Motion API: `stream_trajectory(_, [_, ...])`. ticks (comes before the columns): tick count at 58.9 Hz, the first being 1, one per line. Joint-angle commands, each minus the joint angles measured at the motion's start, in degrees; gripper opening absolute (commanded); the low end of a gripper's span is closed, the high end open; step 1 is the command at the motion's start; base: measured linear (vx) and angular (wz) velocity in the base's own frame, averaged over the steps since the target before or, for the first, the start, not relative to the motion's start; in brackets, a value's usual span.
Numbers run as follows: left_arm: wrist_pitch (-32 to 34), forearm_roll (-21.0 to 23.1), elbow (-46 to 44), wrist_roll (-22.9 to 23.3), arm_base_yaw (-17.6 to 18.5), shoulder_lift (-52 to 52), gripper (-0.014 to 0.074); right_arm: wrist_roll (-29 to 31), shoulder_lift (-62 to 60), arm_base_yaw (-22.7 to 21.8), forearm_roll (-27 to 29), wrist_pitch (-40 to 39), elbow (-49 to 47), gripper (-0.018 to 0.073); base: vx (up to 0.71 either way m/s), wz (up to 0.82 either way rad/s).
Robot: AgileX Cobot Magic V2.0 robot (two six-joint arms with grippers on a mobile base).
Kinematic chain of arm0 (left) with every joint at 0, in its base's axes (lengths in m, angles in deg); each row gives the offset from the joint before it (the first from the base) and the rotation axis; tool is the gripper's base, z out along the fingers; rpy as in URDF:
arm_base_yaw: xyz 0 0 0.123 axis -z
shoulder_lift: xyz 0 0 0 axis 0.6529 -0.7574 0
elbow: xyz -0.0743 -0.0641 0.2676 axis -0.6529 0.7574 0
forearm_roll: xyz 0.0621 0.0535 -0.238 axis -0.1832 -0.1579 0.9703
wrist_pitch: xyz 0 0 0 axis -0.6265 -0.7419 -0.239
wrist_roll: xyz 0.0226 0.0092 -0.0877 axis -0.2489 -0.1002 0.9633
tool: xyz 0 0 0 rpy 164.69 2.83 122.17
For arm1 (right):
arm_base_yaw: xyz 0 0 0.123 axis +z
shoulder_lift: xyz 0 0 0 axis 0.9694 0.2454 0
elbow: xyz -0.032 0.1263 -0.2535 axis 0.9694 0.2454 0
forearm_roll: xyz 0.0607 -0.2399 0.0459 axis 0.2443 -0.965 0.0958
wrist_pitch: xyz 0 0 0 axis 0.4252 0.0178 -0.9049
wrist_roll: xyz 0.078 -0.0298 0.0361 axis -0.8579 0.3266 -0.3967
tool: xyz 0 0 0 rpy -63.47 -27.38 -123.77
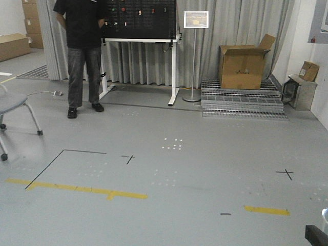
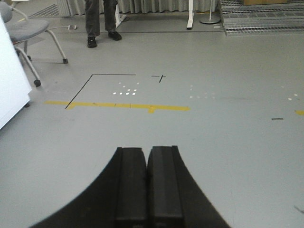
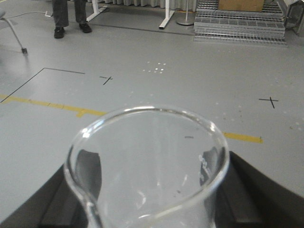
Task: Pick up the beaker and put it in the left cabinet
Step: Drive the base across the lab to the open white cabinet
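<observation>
The beaker point(image 3: 148, 166), clear glass with a pour spout at its lower left rim, fills the right wrist view. My right gripper point(image 3: 150, 190) is shut on it, with a black finger pressing each side of the glass wall. A sliver of the beaker point(image 1: 325, 217) and a black gripper part point(image 1: 316, 237) show at the bottom right corner of the front view. My left gripper point(image 2: 146, 152) is shut with nothing between its pads and hangs over bare grey floor. The left cabinet is out of view.
A person in black point(image 1: 82, 51) stands at the back left beside a pegboard stand point(image 1: 139, 20). A grey chair point(image 2: 28, 33) and a white flat-sided object point(image 2: 8, 80) are on the left. Metal steps with a cardboard box point(image 1: 245, 64) sit at the back right. Yellow tape point(image 2: 123, 105) crosses the floor.
</observation>
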Motion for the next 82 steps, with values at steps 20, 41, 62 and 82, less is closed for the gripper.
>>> stream_trajectory(20, [4.29,-0.19,-0.89,0.23,0.31,0.56,0.0004,0.28,-0.39,-0.37,-0.64,-3.72,-1.95,-0.0001,0.75,-0.14])
stream_trajectory(41, [4.29,-0.19,-0.89,0.23,0.31,0.56,0.0004,0.28,-0.39,-0.37,-0.64,-3.76,-1.95,-0.0001,0.74,-0.08])
stream_trajectory(62, [4.29,-0.19,-0.89,0.23,0.31,0.56,0.0004,0.28,-0.39,-0.37,-0.64,-3.69,-1.95,-0.0001,0.73,0.03])
stream_trajectory(82, [4.29,-0.19,-0.89,0.23,0.31,0.56,0.0004,0.28,-0.39,-0.37,-0.64,-3.69,-1.95,-0.0001,0.72,-0.04])
